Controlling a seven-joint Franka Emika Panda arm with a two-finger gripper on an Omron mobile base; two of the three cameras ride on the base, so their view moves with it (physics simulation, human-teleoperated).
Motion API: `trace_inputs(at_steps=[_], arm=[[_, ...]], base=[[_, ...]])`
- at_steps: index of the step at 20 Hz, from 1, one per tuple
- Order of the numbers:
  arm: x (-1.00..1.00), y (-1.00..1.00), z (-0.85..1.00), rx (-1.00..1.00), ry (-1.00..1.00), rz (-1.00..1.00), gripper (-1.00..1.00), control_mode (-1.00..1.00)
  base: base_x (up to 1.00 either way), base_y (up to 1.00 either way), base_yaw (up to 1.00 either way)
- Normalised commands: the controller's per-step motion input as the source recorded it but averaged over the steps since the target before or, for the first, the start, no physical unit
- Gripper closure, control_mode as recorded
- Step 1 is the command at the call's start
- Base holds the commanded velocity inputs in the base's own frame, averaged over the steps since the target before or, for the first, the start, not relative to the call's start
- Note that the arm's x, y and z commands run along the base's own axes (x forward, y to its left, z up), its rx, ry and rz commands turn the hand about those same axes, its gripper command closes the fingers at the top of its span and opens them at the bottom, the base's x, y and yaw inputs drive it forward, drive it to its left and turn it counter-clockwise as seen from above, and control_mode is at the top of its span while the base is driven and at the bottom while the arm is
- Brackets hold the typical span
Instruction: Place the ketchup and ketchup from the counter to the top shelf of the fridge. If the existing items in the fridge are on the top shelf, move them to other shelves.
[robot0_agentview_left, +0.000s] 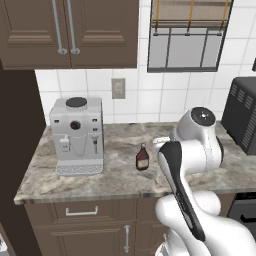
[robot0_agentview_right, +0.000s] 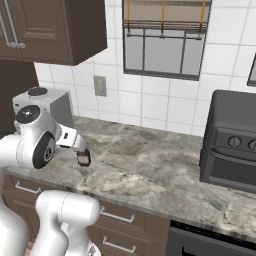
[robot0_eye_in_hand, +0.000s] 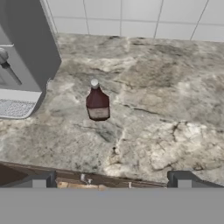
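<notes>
Clearly, only one ketchup bottle (robot0_agentview_left: 142, 158) could be made out, standing upright on the counter (robot0_agentview_left: 115, 180), a little right of the white coffee machine (robot0_agentview_left: 77, 136) and apart from it. In the hand view the same bottle (robot0_eye_in_hand: 97, 103) sat near the middle of the marbled stone, with the machine's drip tray at the far left of that picture and the tiled wall (robot0_eye_in_hand: 131, 17) beyond. From the right base view the bottle (robot0_agentview_right: 84, 158) was partly hidden behind the arm's wrist, only its lower body showing.

The gripper (robot0_eye_in_hand: 111, 180) had its two dark fingertips (robot0_eye_in_hand: 40, 180) spread as wide as they go, one at each lower corner of the hand view, with nothing between them. It hung on the near side of the bottle, over the counter's front edge, not touching it.

Further right on the counter stood a black countertop oven (robot0_agentview_right: 231, 142) with knobs on its front. Above the coffee machine hung dark brown wall cabinets (robot0_agentview_left: 70, 32), and a window with a blind (robot0_agentview_left: 187, 35) was set in the tiles to their right. A pale wall socket (robot0_agentview_left: 118, 88) sat between them. Below the worktop ran dark brown drawers (robot0_agentview_left: 82, 212) with light handles.
</notes>
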Motion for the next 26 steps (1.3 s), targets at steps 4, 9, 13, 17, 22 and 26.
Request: trace_inputs(at_steps=[4, 9, 13, 17, 22, 26], arm=[[0.55, 0.35, -0.48, 0.0, 0.02, 0.05, -1.0, -1.0], [0.22, 0.09, -0.51, 0.01, 0.08, 0.08, -1.0, -1.0], [0.21, 0.0, -0.3, 0.0, 0.06, 0.07, -1.0, -1.0], [0.27, 0.0, -0.11, 0.0, 0.02, 0.01, -1.0, -1.0], [0.4, 0.0, -0.02, 0.0, 0.0, 0.01, -1.0, -1.0], [0.45, 0.0, -0.01, 0.0, 0.0, 0.0, -1.0, -1.0]], base=[[0.0, 0.0, 0.0], [0.0, 0.0, 0.0], [0.0, 0.0, 0.0], [0.0, 0.0, 0.0], [0.0, 0.0, 0.0], [0.0, 0.0, 0.0]])
